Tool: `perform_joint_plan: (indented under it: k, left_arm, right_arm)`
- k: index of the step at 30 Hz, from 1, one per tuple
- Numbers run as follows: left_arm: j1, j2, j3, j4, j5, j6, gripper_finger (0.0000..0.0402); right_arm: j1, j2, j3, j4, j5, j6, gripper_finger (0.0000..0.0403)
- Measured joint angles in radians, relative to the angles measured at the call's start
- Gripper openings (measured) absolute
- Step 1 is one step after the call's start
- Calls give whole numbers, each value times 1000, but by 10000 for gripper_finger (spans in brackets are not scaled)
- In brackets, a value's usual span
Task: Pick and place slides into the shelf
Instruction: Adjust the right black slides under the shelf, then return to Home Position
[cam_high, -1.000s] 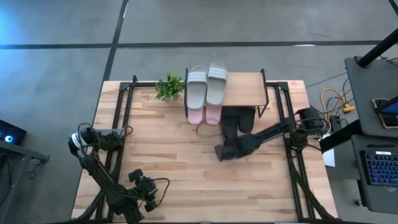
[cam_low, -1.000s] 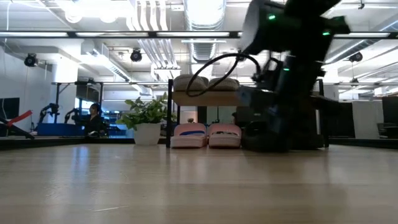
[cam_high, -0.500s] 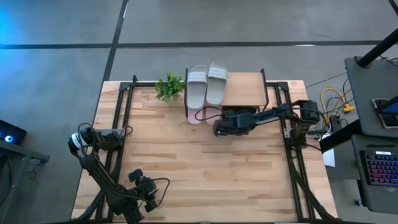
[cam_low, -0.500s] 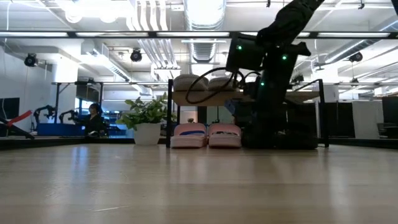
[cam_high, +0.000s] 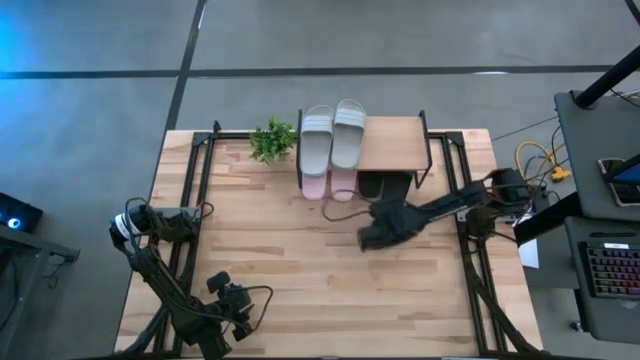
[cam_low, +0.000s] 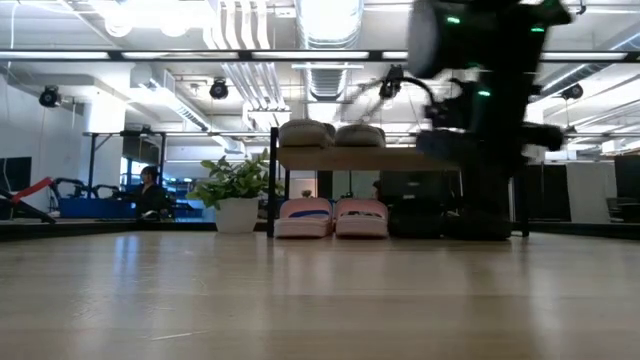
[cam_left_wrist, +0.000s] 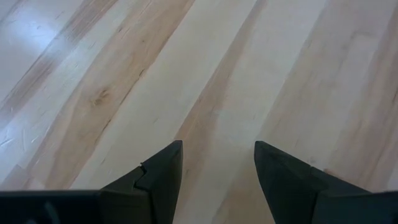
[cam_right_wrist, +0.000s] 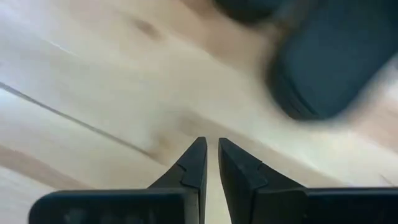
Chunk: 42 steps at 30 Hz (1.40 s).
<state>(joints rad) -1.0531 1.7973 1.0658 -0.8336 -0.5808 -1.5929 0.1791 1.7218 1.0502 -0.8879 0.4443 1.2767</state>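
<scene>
The shelf (cam_high: 392, 143) stands at the table's far edge. Two grey-green slides (cam_high: 332, 137) lie side by side on its top board, toward its left end. Under the board the pink pair (cam_low: 333, 217) rests on the tabletop at the left, and the black slides (cam_high: 385, 184) (cam_low: 420, 218) rest beside it on the right. My right gripper (cam_high: 368, 238) (cam_right_wrist: 211, 163) is shut and hovers over bare tabletop just in front of the black slides. My left gripper (cam_high: 238, 312) (cam_left_wrist: 217, 168) is open over the table's near left corner.
A small potted plant (cam_high: 272, 139) (cam_low: 236, 195) stands left of the shelf at the far edge. Black metal frames (cam_high: 195, 190) run along both table sides. Bare wood (cam_high: 300, 270) spans the middle and near part of the table.
My right gripper moved toward the far edge up to the black slides at the shelf's front, then drew back toward the near edge and a little right. The black slides now lie farther under the shelf's top board than a second ago.
</scene>
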Motion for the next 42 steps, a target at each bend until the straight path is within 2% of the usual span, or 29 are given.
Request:
perform_joint_plan:
  k: [2, 6, 11, 17, 24, 28, 36, 42]
  left_arm:
    - [0, 0, -9, 1, 0, 0, 184]
    - [0, 0, -25, 8, -3, 0, 184]
    - [0, 0, -31, 15, -4, 0, 184]
    - [0, 0, -32, 18, -3, 0, 184]
    - [0, 0, -32, 46, -3, 0, 184]
    - [0, 0, -32, 48, -3, -1, 184]
    - [0, 0, -33, 49, -3, -1, 184]
    - [2, 0, -31, 75, -3, -2, 184]
  right_arm:
    - [32, -11, -36, -43, 0, 85, 34]
    - [41, -30, -123, -2, -7, 168, 34]
    - [-15, -53, -193, 115, -5, 139, 34]
    - [-101, -53, -248, 115, 50, 132, 33]
    - [-191, -53, -253, 117, 147, 38, 34]
    - [-225, -53, -253, 118, 148, 22, 34]
    - [-210, -64, -253, 118, 118, -33, 34]
    - [-66, -175, -252, 117, 107, 78, 34]
